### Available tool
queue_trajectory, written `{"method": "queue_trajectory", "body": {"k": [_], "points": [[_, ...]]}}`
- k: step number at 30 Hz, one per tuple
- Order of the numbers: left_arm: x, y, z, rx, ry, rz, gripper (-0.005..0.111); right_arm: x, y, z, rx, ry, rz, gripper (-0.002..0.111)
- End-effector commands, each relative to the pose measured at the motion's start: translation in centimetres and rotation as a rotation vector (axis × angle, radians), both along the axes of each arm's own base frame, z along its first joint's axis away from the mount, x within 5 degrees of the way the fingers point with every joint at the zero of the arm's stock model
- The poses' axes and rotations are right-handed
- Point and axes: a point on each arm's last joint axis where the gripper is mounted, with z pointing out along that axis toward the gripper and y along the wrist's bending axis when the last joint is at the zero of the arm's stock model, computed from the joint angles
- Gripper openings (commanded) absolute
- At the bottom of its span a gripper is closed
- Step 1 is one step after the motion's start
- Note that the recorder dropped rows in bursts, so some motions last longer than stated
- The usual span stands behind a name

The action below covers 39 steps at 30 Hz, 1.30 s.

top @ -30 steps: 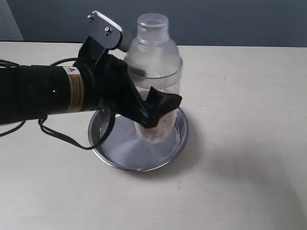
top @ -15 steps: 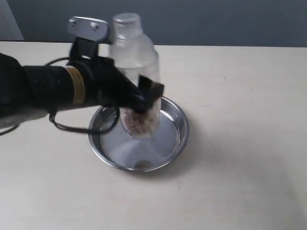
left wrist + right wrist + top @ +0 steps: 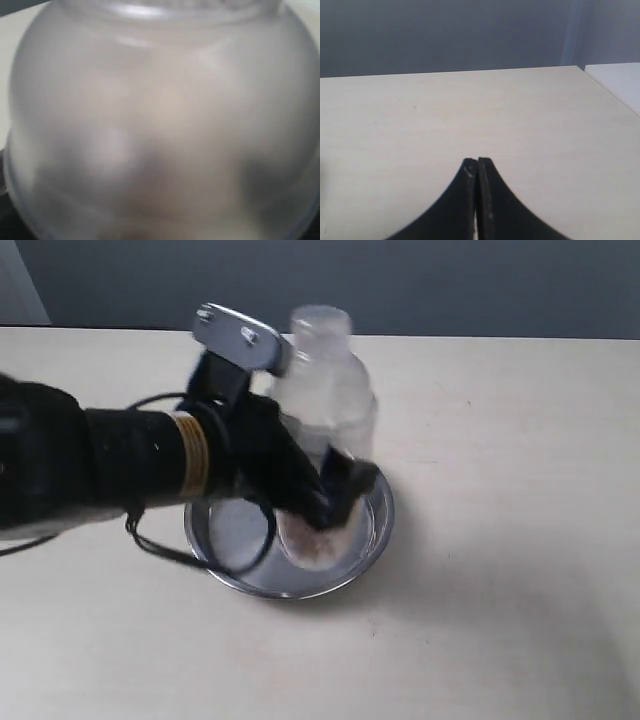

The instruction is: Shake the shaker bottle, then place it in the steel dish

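Note:
The clear shaker bottle [image 3: 325, 405], frosted dome and small cap up, brown grains at its base, is held over the steel dish [image 3: 375, 525] at the table's middle. My left gripper [image 3: 325, 495] is shut on the bottle's lower body, reaching in from the left. Whether the bottle's base touches the dish floor I cannot tell. The frosted dome of the bottle [image 3: 160, 120] fills the left wrist view and hides the jaws there. My right gripper [image 3: 477, 162] is shut with nothing in it, over bare table; it does not show in the exterior view.
A black cable [image 3: 170, 545] loops down from the left arm in the air over the dish's left rim. A dark wall [image 3: 450, 285] runs behind the table's far edge. In the right wrist view a white surface [image 3: 620, 80] adjoins the table's corner.
The left gripper has swung the bottle left and then back right over the dish, its tilt changing each time; the image is motion-blurred. The dish has stayed in place.

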Motion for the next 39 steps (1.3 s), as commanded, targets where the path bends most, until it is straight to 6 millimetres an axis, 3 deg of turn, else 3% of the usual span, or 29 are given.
{"method": "queue_trajectory", "body": {"k": [1,3,4,6,7,9,10,11,12,13,14,15,17,19,20,23,24,25,28,29,30,31,32,33,34,36,37,38,39], "points": [[0.5,0.2,3.2,-0.013,-0.099,0.011,0.0,0.0,0.0,0.1,-0.003,-0.016,-0.004,-0.001],[0.2,0.1,6.5,-0.165,-0.19,-0.026,0.0,0.0,0.0,0.1,-0.003,-0.016,-0.004,-0.001],[0.0,-0.3,5.4,-0.204,-0.151,-0.052,0.0,0.0,0.0,0.1,-0.003,-0.016,-0.004,-0.001],[0.4,-0.7,-0.7,-0.113,0.023,-0.042,0.0,0.0,0.0,0.1,-0.003,-0.016,-0.004,-0.001],[0.5,-0.8,-0.5,-0.126,0.014,-0.053,0.0,0.0,0.0,0.1,-0.003,-0.016,-0.004,-0.001],[0.0,-1.1,6.3,-0.273,-0.21,-0.134,0.0,0.0,0.0,0.1,-0.003,-0.016,-0.004,-0.001],[-0.2,-0.6,8.3,-0.272,-0.264,-0.112,0.0,0.0,0.0,0.1,-0.003,-0.016,-0.004,-0.001],[0.1,-0.4,6.8,-0.208,-0.203,-0.066,0.0,0.0,0.0,0.1,-0.003,-0.016,-0.004,-0.001],[0.4,-0.1,3.0,-0.093,-0.091,-0.02,0.0,0.0,0.0,0.1,-0.003,-0.016,-0.004,-0.001],[0.7,-0.1,1.1,-0.048,-0.038,-0.008,0.0,0.0,0.0,0.1,-0.003,-0.016,-0.004,-0.001],[0.8,-0.2,0.8,-0.037,-0.038,-0.018,0.0,0.0,0.0,0.1,-0.003,-0.016,-0.004,-0.001],[0.7,-0.4,1.9,-0.064,-0.079,-0.041,0.0,0.0,0.0,0.1,-0.003,-0.016,-0.004,-0.001],[-0.1,-0.5,6.8,-0.19,-0.238,-0.111,0.0,0.0,0.0,0.1,-0.003,-0.016,-0.004,-0.001],[-0.3,-0.2,8.9,-0.218,-0.292,-0.098,0.0,0.0,0.0,0.1,-0.003,-0.016,-0.004,-0.001],[0.0,0.0,8.3,-0.195,-0.249,-0.054,0.0,0.0,0.0,0.1,-0.003,-0.016,-0.004,-0.001],[0.8,0.4,1.5,-0.031,-0.034,0.029,0.0,0.0,0.0,0.1,-0.003,-0.016,-0.004,-0.001],[1.0,0.3,0.6,0.003,-0.013,0.032,0.0,0.0,0.0,0.1,-0.003,-0.016,-0.004,-0.001],[1.1,0.2,1.4,-0.002,-0.041,0.024,0.0,0.0,0.0,0.1,-0.003,-0.016,-0.004,-0.001],[0.3,0.3,8.0,-0.127,-0.249,-0.029,0.0,0.0,0.0,0.1,-0.003,-0.016,-0.004,-0.001],[0.2,0.4,9.5,-0.156,-0.285,-0.027,0.0,0.0,0.0,0.1,-0.003,-0.016,-0.004,-0.001],[0.2,0.5,9.6,-0.161,-0.275,-0.014,0.0,0.0,0.0,0.1,-0.003,-0.016,-0.004,-0.001],[0.4,0.6,8.1,-0.136,-0.217,0.015,0.0,0.0,0.0,0.1,-0.003,-0.016,-0.004,-0.001],[0.9,0.3,2.6,-0.032,-0.063,0.035,0.0,0.0,0.0,0.1,-0.003,-0.016,-0.004,-0.001],[1.1,0.2,0.6,0.011,-0.009,0.042,0.0,0.0,0.0,0.1,-0.003,-0.016,-0.004,-0.001],[1.3,0.2,1.1,0.013,-0.017,0.052,0.0,0.0,0.0,0.1,-0.003,-0.016,-0.004,-0.001],[1.0,0.5,7.3,-0.094,-0.2,0.031,0.0,0.0,0.0,0.1,-0.003,-0.016,-0.004,-0.001],[1.1,0.7,7.6,-0.103,-0.204,0.04,0.0,0.0,0.0,0.1,-0.003,-0.016,-0.004,-0.001],[1.3,0.7,4.9,-0.066,-0.115,0.06,0.0,0.0,0.0,0.1,-0.003,-0.016,-0.004,-0.001],[1.5,0.5,0.5,0.026,-0.004,0.057,0.0,0.0,0.0,0.1,-0.003,-0.016,-0.004,-0.001]]}}
